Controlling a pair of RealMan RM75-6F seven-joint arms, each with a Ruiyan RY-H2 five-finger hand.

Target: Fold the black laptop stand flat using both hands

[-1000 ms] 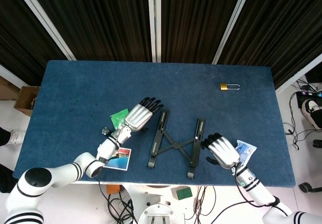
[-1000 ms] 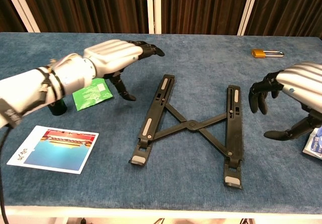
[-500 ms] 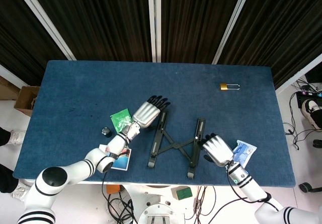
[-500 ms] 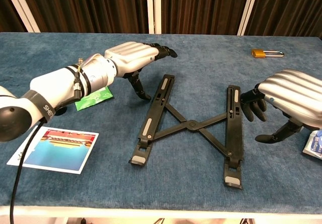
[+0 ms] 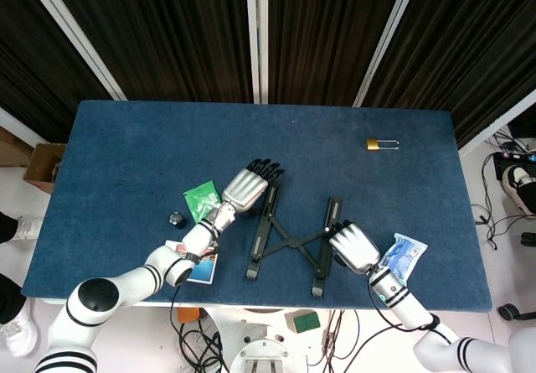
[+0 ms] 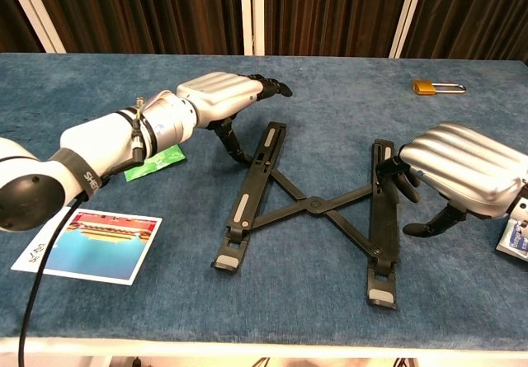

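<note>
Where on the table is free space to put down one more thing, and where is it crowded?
Free: the far strip of the table left of the padlock, along the curtains. Crowded: the near middle, with both hands at the laptop stand, cards left, packet right.

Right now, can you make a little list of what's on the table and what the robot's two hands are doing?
Table: blue cloth top
Laptop stand: black, spread open in an X, lying on the table
Left hand: beside the stand's left rail, holding nothing
Right hand: at the stand's right rail; contact cannot be told
Padlock: gold, far right corner
Green packet: under the left arm
Photo card: near front left edge
</note>
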